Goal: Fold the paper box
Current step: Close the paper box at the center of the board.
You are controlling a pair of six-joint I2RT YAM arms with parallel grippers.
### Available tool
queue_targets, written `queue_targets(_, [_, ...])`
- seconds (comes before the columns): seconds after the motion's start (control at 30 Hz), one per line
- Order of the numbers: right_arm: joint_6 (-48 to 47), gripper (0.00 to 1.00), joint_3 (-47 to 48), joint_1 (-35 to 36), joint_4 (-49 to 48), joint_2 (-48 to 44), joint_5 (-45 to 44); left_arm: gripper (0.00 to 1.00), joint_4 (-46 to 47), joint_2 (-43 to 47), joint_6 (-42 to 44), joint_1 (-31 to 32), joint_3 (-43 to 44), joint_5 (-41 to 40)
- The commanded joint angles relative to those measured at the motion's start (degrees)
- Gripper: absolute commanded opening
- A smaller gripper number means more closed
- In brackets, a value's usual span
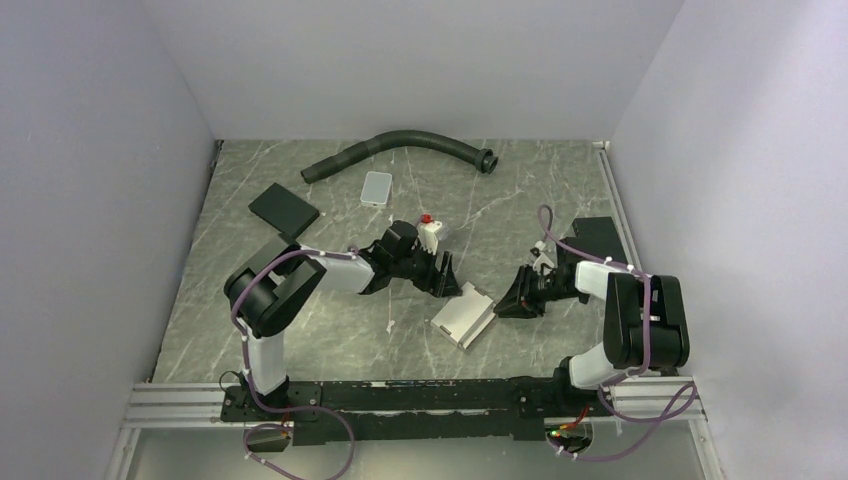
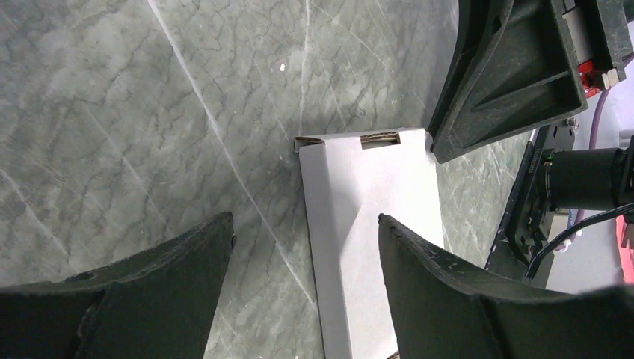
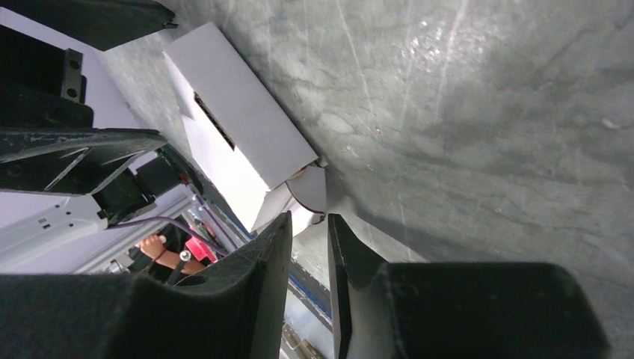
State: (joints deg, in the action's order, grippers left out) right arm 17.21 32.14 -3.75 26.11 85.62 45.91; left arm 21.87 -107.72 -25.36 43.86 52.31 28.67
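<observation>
The paper box (image 1: 463, 318) lies on the marbled grey desk (image 1: 330, 330) in front of the arm bases, between the two pincers, as a slim white carton set at a slant. The left pincer (image 1: 447, 275) sits just beside the box's far left side with its jaws spread wide. In the left wrist view the box (image 2: 359, 202) runs lengthwise in the gap between its fingers (image 2: 448, 299), nearer the right one, whose edge covers part of the carton, and nothing is held. The right pincer (image 1: 512, 300) is at the box's right end. In the right wrist view its jaws are drawn nearly together with a narrow slit between them, and a rounded flap (image 3: 308, 193) at the end of the box (image 3: 239, 120) meets the fingertips. Whether the flap is actually nipped cannot be told. A dark slot (image 3: 213, 120) is cut into the carton's side. Further back on the desk lie a curved black hose (image 1: 400, 148), a light grey tile (image 1: 377, 187) and a flat black pad (image 1: 283, 210), all well apart from the box.
</observation>
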Motion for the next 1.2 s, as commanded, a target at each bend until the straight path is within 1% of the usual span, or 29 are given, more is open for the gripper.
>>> queue_targets(0.0, [1.89, 0.26, -0.20, 0.55, -4.61, 0.41, 2.63, 0.76, -0.04, -2.71, -0.77, 0.17, -0.53, 0.68])
queue_targets(0.1, [0.58, 0.21, 0.96, 0.74, -5.00, 1.68, 3.22, 0.71, -0.67, -3.48, -1.21, 0.15, -0.03, 1.45])
queue_targets(0.2, [-0.17, 0.19, 2.59, 1.25, -5.34, 2.79, 3.15, 0.67, -0.28, -3.98, -1.97, 0.18, -0.15, 2.04])
queue_targets(0.27, [-1.21, 0.17, 3.49, 1.75, -6.09, 3.59, 3.09, 0.62, -0.24, -4.49, -2.41, 0.17, -0.04, 2.44])
queue_targets(0.33, [-1.68, 0.16, 3.83, 2.47, -7.47, 3.61, 1.99, 0.60, -0.69, -5.07, -3.13, 0.15, 0.18, 2.46])
queue_targets(0.53, [-2.06, 0.13, 4.19, 4.24, -11.82, 2.51, -1.21, 0.59, -1.69, -5.30, -4.25, 0.13, -0.06, 1.58])
queue_targets(0.63, [-2.42, 0.13, 5.77, 5.72, -11.83, 3.71, -2.23, 0.59, -2.66, -5.93, -4.80, 0.12, 0.52, 0.97])
queue_targets(0.77, [-2.78, 0.15, 6.77, 6.45, -12.80, 3.40, -5.12, 0.59, -2.01, -6.99, -6.58, 0.15, 0.77, 0.33])
queue_targets(0.87, [-2.33, 0.17, 6.88, 6.71, -13.87, 3.14, -5.75, 0.58, -1.13, -8.03, -7.97, 0.17, 0.86, 0.13])
queue_targets(0.97, [-2.72, 0.18, 6.71, 7.22, -14.02, 3.69, -5.49, 0.57, -0.75, -8.86, -8.76, 0.17, 1.14, 0.21])
queue_targets(1.07, [-4.32, 0.17, 7.56, 9.02, -13.77, 3.23, -7.21, 0.55, -0.88, -9.70, -8.97, 0.15, 1.74, 0.54])
queue_targets(1.17, [-5.62, 0.15, 8.34, 12.00, -13.60, 1.93, -8.54, 0.50, -0.85, -10.72, -9.04, 0.13, 2.40, 1.34])
